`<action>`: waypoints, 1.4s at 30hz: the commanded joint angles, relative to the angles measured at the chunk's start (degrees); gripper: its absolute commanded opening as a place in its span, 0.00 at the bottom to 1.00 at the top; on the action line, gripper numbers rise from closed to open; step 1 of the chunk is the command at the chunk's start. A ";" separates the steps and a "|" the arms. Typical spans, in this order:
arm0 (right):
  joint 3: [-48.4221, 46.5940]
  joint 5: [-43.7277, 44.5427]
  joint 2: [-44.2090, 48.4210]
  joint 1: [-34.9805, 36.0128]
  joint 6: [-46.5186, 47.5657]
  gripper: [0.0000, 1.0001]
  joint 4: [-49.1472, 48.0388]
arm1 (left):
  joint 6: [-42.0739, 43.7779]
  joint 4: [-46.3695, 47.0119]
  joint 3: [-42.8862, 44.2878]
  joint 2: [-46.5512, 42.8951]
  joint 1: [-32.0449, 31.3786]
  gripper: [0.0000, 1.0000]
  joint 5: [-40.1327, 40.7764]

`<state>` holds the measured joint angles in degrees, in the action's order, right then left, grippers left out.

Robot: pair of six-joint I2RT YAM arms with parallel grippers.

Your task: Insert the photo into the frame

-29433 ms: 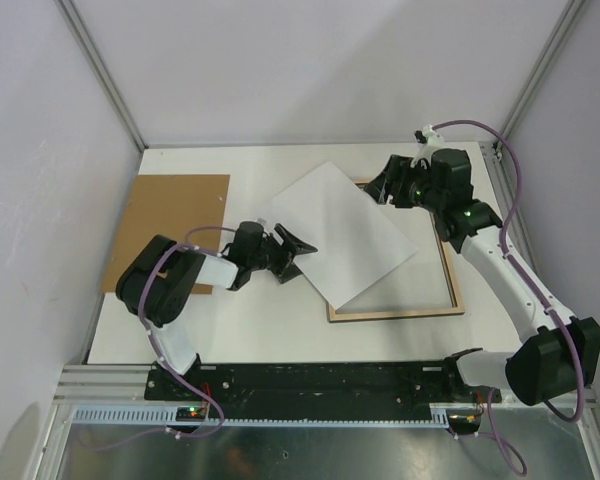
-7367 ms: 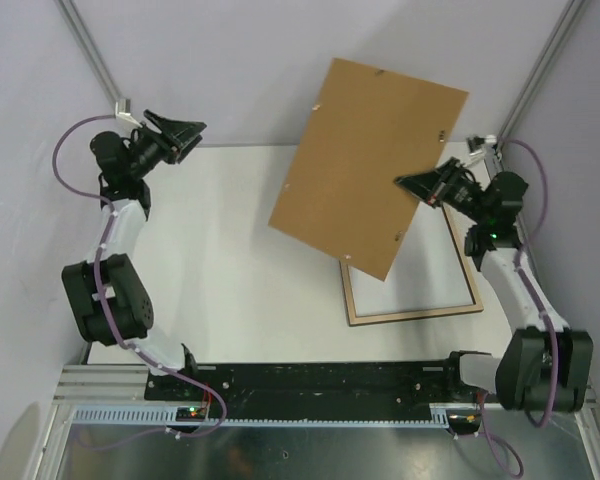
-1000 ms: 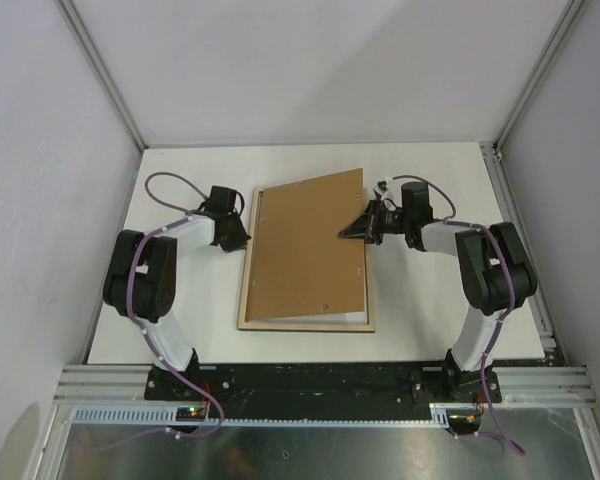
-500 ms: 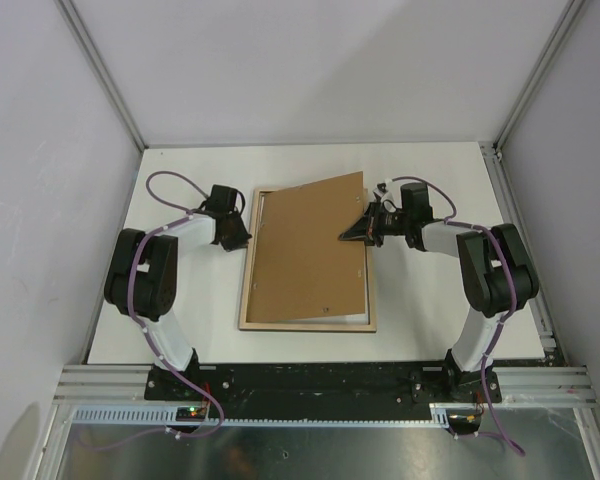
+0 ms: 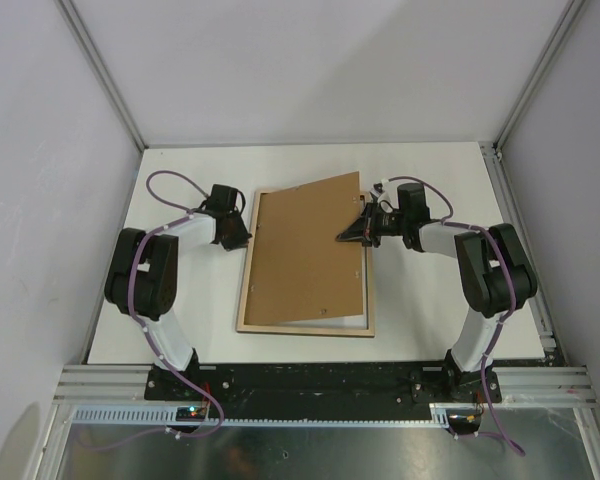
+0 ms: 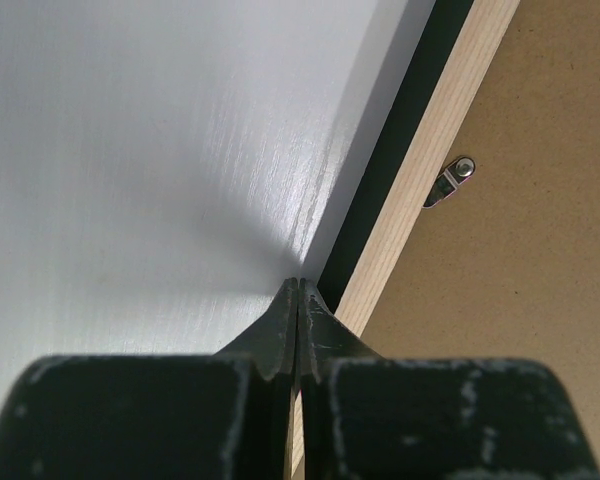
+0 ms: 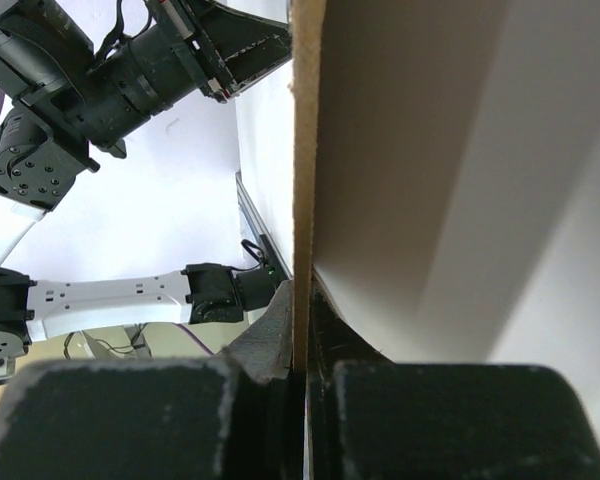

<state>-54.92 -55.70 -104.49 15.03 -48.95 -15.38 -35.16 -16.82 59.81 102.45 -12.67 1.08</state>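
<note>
Moved: backing board sits slightly lower over frame than a second ago.
Look: frame flat mid-bench, pale wood reverse up.
Print: photo only a white sliver under board's near edge, inside frame.
Right jaws: clamped on board's raised right edge.
Left jaws: together, tips at frame's left rail.
</note>
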 commanded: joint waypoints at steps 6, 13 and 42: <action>-0.68 -1.40 -1.03 1.05 0.88 0.00 -2.76 | -0.75 0.56 1.49 1.57 -0.94 0.00 -0.64; -0.71 1.58 -0.44 0.28 4.26 0.02 1.38 | -0.79 0.71 1.66 1.85 -0.96 0.00 -0.64; -7.99 15.02 2.86 -4.77 19.32 0.51 25.47 | 0.06 0.84 1.23 1.40 -1.21 0.00 -2.28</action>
<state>-60.10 -43.18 -105.10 11.38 -32.47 7.49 -35.11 -15.53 60.55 103.39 -13.23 0.73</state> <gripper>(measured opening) 0.505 0.005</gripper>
